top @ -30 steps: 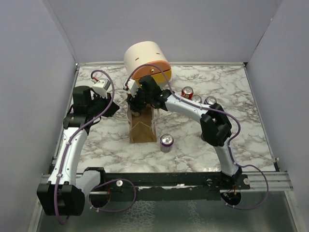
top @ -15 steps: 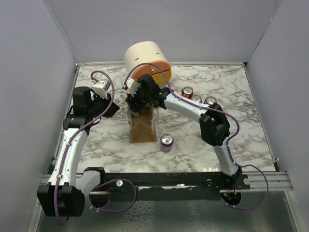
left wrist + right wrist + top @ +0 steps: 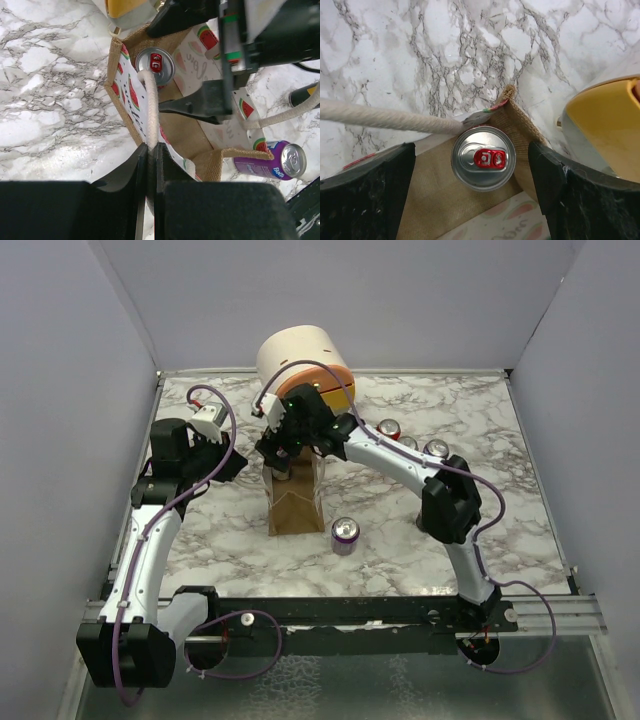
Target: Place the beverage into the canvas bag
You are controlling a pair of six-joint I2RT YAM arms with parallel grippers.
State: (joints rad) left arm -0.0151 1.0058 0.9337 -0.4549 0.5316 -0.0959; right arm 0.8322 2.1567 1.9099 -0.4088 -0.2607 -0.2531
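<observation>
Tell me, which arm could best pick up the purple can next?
Probably right. The right hand is open and empty above the bag, one can already inside. The left hand is busy pinching the bag's rope handle.

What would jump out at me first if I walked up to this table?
Most likely the silver can with the red tab, standing upright inside the tan canvas bag at mid-table, with the jaws of the right arm wide open above it. The jaws of the left arm pinch one cream handle, and a purple can stands on the marble table beside the bag.
</observation>
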